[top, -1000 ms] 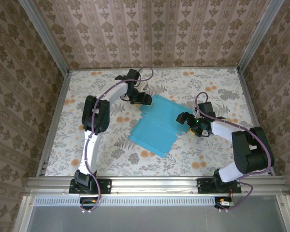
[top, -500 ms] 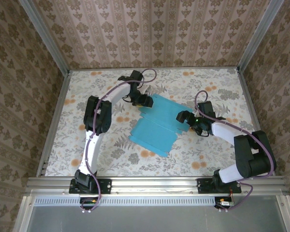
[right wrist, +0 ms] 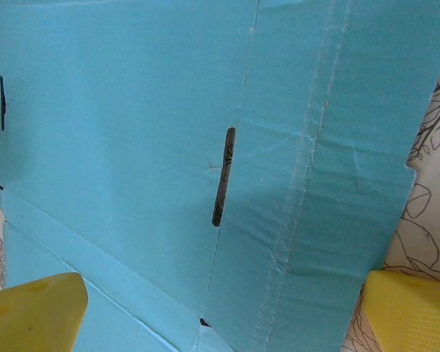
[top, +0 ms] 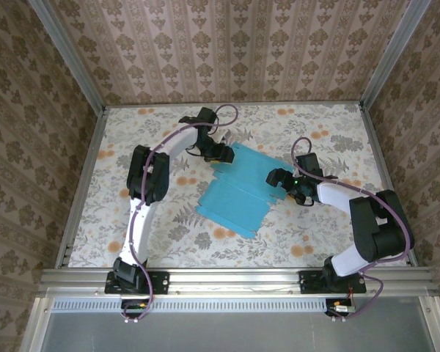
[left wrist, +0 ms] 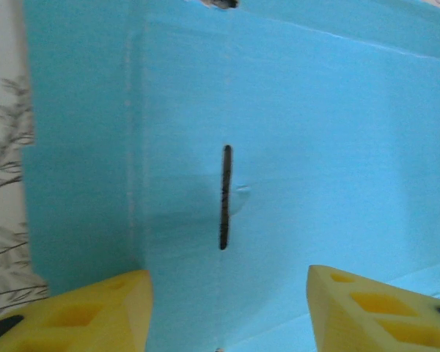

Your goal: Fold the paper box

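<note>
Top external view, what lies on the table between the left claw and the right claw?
The turquoise paper box, still a flat unfolded sheet, fills the stretch between the left claw at its far corner and the right claw at its right edge, as the top external view shows.

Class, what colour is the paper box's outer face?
The paper box is turquoise-blue, clearest in the right wrist view.

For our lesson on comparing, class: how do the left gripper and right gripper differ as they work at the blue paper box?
The left gripper is at the far left end of the paper box; the right gripper is at its right edge. In the wrist views, the left gripper's jaws stand closer together than the right gripper's. Both are open over the turquoise card.
</note>
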